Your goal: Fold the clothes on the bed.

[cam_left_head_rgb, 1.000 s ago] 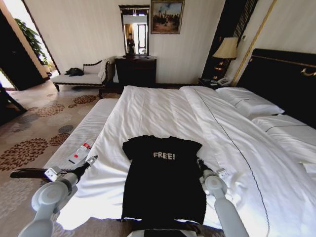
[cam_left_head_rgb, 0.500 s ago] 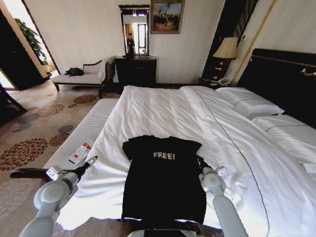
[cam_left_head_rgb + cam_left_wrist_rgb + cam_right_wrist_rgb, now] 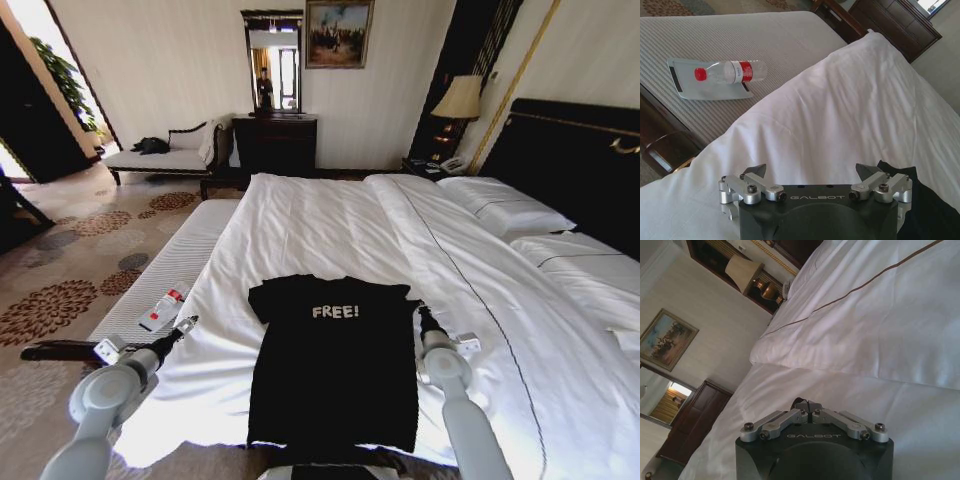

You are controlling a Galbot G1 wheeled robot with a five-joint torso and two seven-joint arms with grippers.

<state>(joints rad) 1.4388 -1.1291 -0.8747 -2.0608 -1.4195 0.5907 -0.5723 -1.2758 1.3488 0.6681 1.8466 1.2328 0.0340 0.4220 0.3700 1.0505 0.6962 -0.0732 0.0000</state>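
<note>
- At lower centre of the head view, black short-sleeved cotton T-shirt (image 3: 335,390) spread flat and chest up on the white duvet of the large dark-framed bed (image 3: 320,215), hem toward the near edge, collar toward the upper frame.
- At the shirt's sleeve edge on the frame's right, right hand (image 3: 419,309) low over the duvet, fingertips (image 3: 804,405) pressed together in its wrist view. White bedding beyond them and a bit of black cloth seen at the tips, so the sleeve looks caught.
- Left of the shirt and well apart from it, left hand (image 3: 188,322) over the duvet near its edge, fingers (image 3: 757,171) spread wide, holding nothing.
- Risk: pinching duvet along with the thin sleeve, or instead of it. Likely cause: soft bedding bulging up around closed tips.
- Risk: dragging the whole shirt sideways and rucking it when pulled from one side only, with the left hand too far off to hold the other sleeve.
- Risk: knocking the clear plastic bottle with a red cap (image 3: 730,72) off its flat grey tray (image 3: 682,82) on the grey striped bench (image 3: 740,35). Likely cause: a careless swing of the left arm just above.
- Readable: white "FREE!" lettering (image 3: 335,312) across the chest; "GALBOT" on the dark body of each hand. Red bottle label too small to read.
</note>
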